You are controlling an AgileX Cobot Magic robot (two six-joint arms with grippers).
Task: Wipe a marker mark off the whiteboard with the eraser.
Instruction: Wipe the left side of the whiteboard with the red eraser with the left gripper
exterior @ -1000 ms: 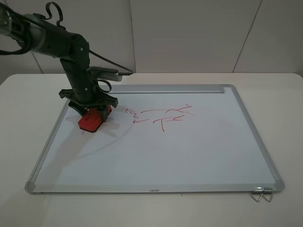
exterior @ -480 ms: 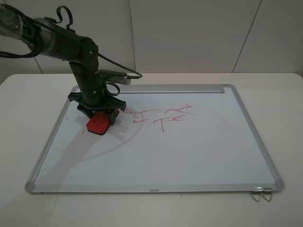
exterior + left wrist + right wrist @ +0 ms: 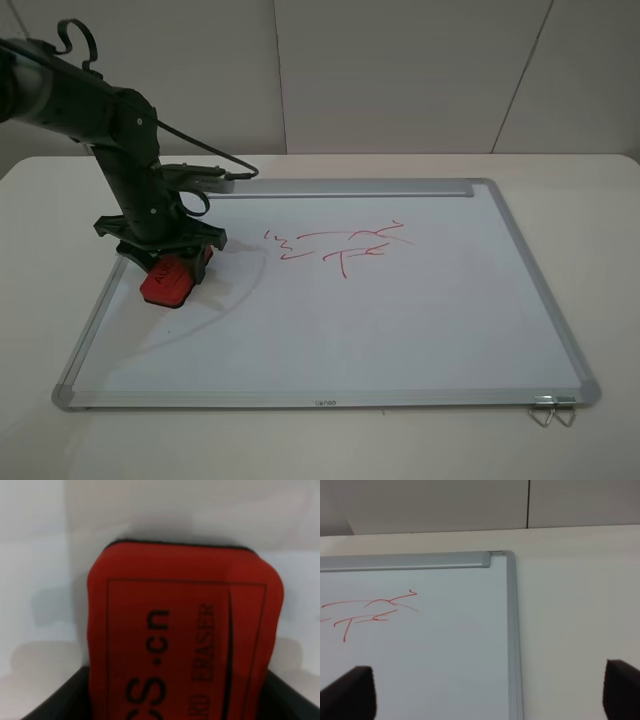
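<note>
Fingers [image 3: 202, 240] of left arm [image 3: 125, 150] clamp eraser [image 3: 165, 282] flat on whiteboard [image 3: 400, 320]; forearm steep, wrist pointing down.

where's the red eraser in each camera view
exterior high: the eraser sits near the left edge of the whiteboard, held in the left claw.
left wrist: the eraser fills the middle of the picture.
right wrist: not in it.
shared landmark: the red scribble with the T shape shows in the exterior high and right wrist views.
</note>
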